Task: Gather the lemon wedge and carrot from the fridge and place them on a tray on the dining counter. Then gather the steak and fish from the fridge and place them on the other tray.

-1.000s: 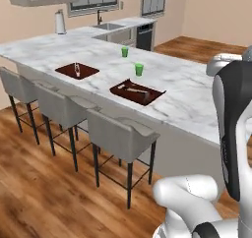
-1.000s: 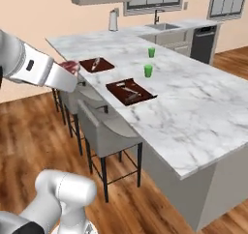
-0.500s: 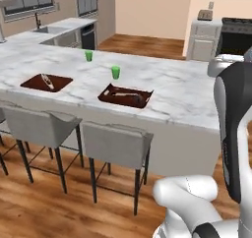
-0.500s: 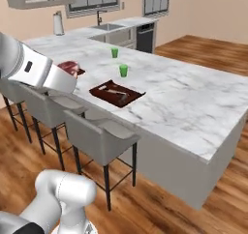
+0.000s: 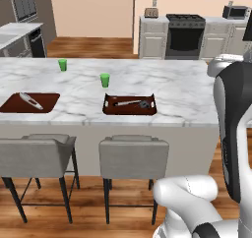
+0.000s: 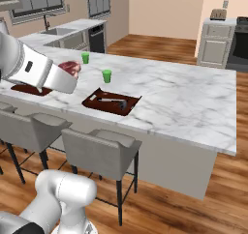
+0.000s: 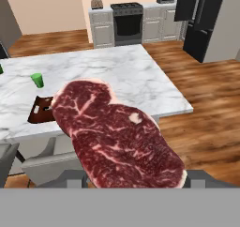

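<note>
My gripper [image 6: 69, 73] is shut on the steak [image 7: 117, 134], a pinkish-red marbled slab that hangs close before the hand camera; it also shows as the steak [image 6: 70, 67] at the end of the white arm, above the near edge of the dining counter [image 6: 184, 97]. Two dark trays lie on that counter: one tray [image 5: 110, 111] holds a silver utensil with a dark grey head. The other tray [image 5: 10, 105] holds a thin silver-white utensil. The black fridge [image 7: 201, 19] stands far off. Lemon wedge and carrot are out of view.
Two green cups [image 5: 62, 64] [image 5: 105, 79] stand on the marble behind the trays. Grey stools [image 5: 133, 158] [image 5: 37, 156] line the counter's near side. A black oven range [image 5: 184, 35] stands against the back wall. Wooden floor lies around the island's right end.
The base has turned, so the whole scene has swung: the counter now lies square across the left base view. The steak stays in the gripper.
</note>
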